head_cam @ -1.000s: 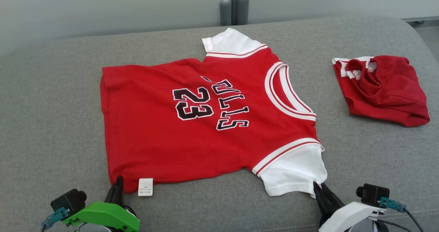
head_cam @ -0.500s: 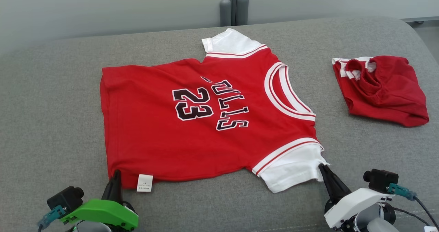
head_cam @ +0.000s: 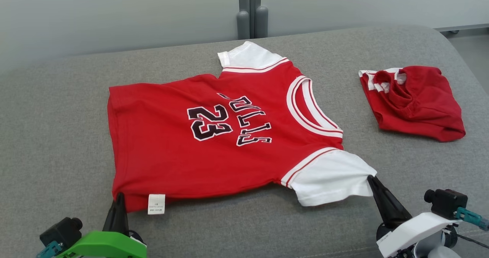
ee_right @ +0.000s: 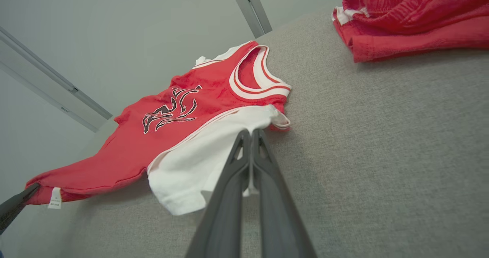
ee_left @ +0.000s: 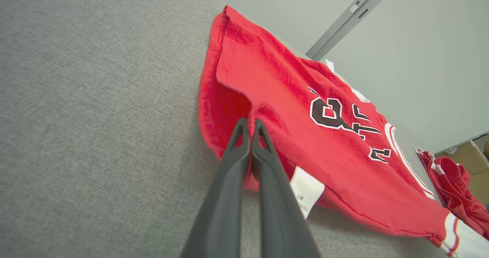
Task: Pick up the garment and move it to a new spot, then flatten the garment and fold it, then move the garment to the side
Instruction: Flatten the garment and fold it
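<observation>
The red Bulls 23 jersey lies spread face up at the middle of the grey upholstered surface. In the head view its collar points toward 3 o'clock and its hem toward 9 o'clock. At 7 o'clock the left gripper has its 2 fingers pressed together on the near hem corner, just beside the care label. At 5 o'clock the right gripper pinches the outer edge of the near white sleeve. Crumpled red shorts sit well apart at 2 o'clock.

Both holds are shallow, right at the cloth's edge. The sleeve edge looks the likelier to slide out if the lift is quick. In the left wrist view the hem gapes open beside the fingers, and it is unclear whether 1 or 2 layers are caught. With 1 layer, the body would probably sag open. Uneven lifting could twist the jersey, and a carry toward 2 o'clock could drop it onto the shorts.
</observation>
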